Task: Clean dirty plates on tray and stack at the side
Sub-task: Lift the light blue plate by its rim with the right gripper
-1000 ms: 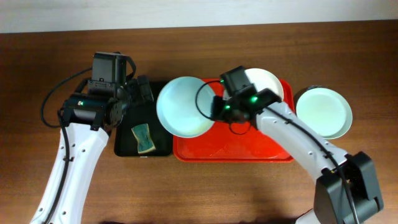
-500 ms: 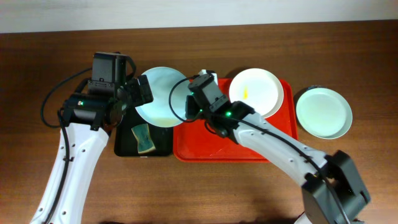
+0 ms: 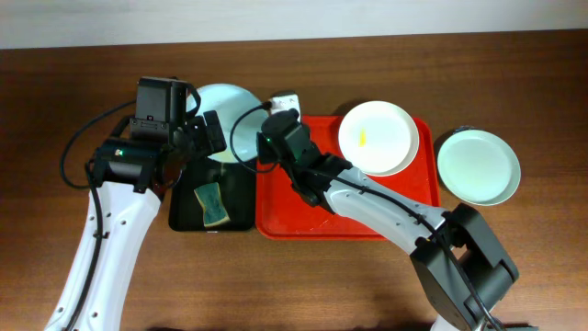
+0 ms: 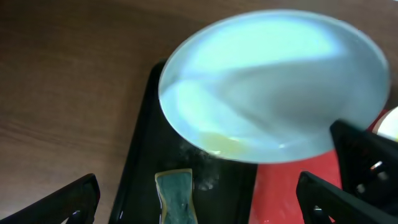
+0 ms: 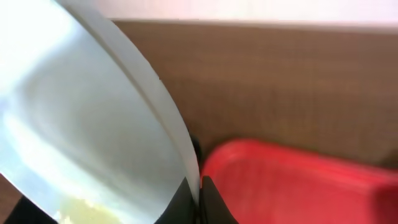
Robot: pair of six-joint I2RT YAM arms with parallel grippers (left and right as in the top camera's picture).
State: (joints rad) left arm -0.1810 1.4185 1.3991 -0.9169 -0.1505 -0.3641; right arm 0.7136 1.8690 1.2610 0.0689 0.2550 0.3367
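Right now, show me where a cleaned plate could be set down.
Bare table in front of the red tray and black tray. Crowded: the black tray's far end, where the held plate hangs.

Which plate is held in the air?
The mint-blue plate over the black tray, its rim pinched by the right gripper; the white plate and second mint-blue plate lie flat.

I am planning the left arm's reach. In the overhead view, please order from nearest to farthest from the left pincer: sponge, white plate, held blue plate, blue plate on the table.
From the left pincer:
1. Held blue plate, just beside it.
2. Sponge, in the black tray.
3. White plate, on the red tray.
4. Other blue plate, far right on the table.
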